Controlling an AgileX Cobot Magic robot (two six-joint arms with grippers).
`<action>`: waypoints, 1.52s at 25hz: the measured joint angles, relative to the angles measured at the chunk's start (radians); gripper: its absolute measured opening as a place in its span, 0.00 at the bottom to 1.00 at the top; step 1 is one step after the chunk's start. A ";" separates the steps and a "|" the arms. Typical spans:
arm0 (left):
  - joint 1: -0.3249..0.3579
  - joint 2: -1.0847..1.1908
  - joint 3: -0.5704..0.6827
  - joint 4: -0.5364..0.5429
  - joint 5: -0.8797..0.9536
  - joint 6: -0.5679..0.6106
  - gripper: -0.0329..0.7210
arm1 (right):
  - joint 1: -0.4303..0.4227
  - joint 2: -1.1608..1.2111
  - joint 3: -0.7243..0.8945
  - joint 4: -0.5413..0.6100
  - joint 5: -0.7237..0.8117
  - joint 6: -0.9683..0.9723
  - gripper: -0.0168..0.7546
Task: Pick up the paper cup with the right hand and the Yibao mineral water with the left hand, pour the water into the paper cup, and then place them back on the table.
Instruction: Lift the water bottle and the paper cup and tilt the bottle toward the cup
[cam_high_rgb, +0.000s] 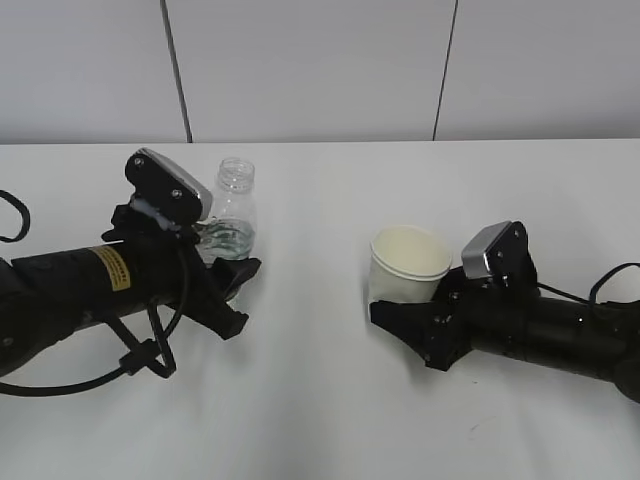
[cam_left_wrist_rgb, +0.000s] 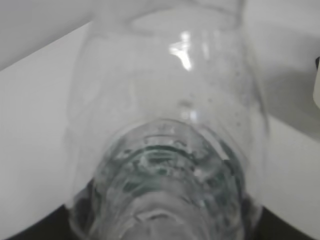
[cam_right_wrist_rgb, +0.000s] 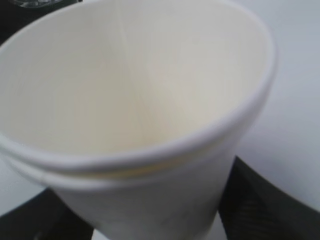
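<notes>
The Yibao mineral water (cam_high_rgb: 235, 205), a clear uncapped bottle with a green band, stands upright on the table (cam_high_rgb: 320, 410) at the left. My left gripper (cam_high_rgb: 238, 295) is shut on its lower part. In the left wrist view the bottle (cam_left_wrist_rgb: 170, 125) fills the frame, with the gripper (cam_left_wrist_rgb: 162, 222) at its sides. The paper cup (cam_high_rgb: 410, 262), off-white and upright, sits right of centre, and my right gripper (cam_high_rgb: 402, 325) is shut on its lower half. In the right wrist view the cup (cam_right_wrist_rgb: 140, 100) looks empty, with the gripper (cam_right_wrist_rgb: 155, 215) and its dark fingers (cam_right_wrist_rgb: 260, 205) on either side.
A grey panelled wall (cam_high_rgb: 320, 70) runs along the table's far edge. A faint dark scuff (cam_high_rgb: 475, 428) marks the tabletop at the front right. Black cables (cam_high_rgb: 140, 360) loop under the left arm.
</notes>
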 joint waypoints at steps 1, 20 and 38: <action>0.000 -0.011 0.000 0.012 0.019 0.000 0.51 | 0.000 0.000 -0.009 -0.014 0.008 0.017 0.69; 0.000 -0.092 -0.115 0.173 0.363 0.006 0.50 | 0.091 0.000 -0.269 -0.328 0.173 0.340 0.69; 0.000 -0.113 -0.230 0.286 0.592 0.007 0.49 | 0.112 0.000 -0.391 -0.402 0.213 0.443 0.69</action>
